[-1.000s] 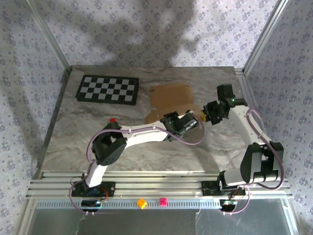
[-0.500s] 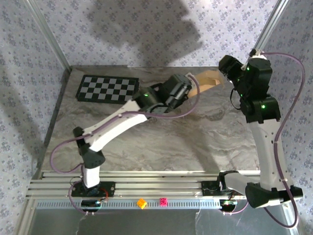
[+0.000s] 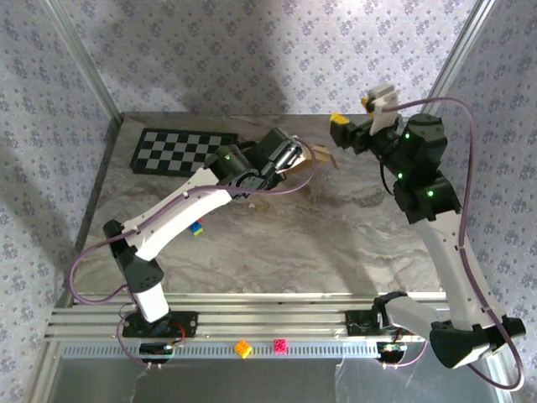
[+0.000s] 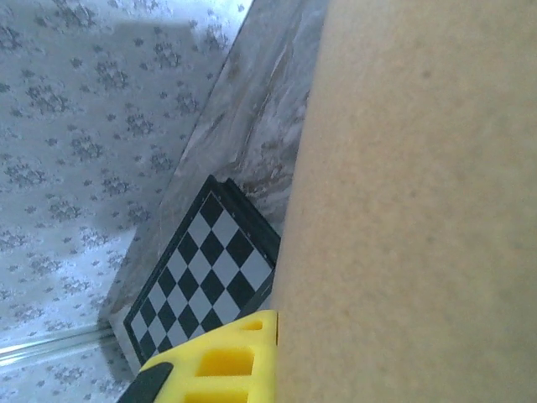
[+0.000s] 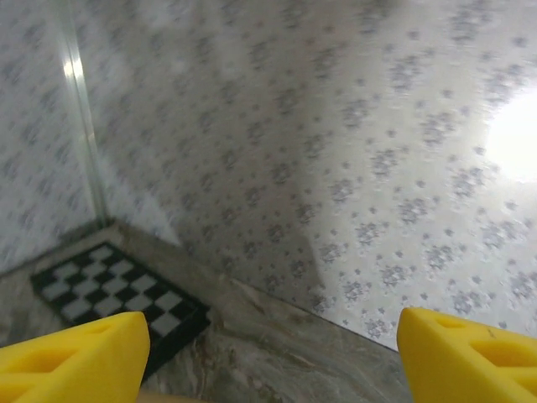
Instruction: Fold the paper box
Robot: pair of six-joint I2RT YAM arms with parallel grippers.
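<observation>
Comparing with a second ago: the left arm, then low over the counter, now stretches up toward back centre. The paper box, flat on the counter before, is now lifted off it and pinched in the left gripper, jaws pressed together on the card. The right arm, crouched at the box's right edge earlier, now stands tall. The right gripper hangs in the air just right of the box, apart from it, and has gone from narrow to spread wide.

Hidden: from above, most of the box sits behind the left gripper and only a tan corner shows. A small red-blue-green item under the left arm is too small to identify. At the left wrist the card fills the right half, edges cut off, beside one yellow finger. At the right wrist both yellow fingers are cropped at the bottom corners.

Surface: grey marbled counter, checkerboard mat flat at back left, floral wallpaper walls, and a metal rail at the near edge.
</observation>
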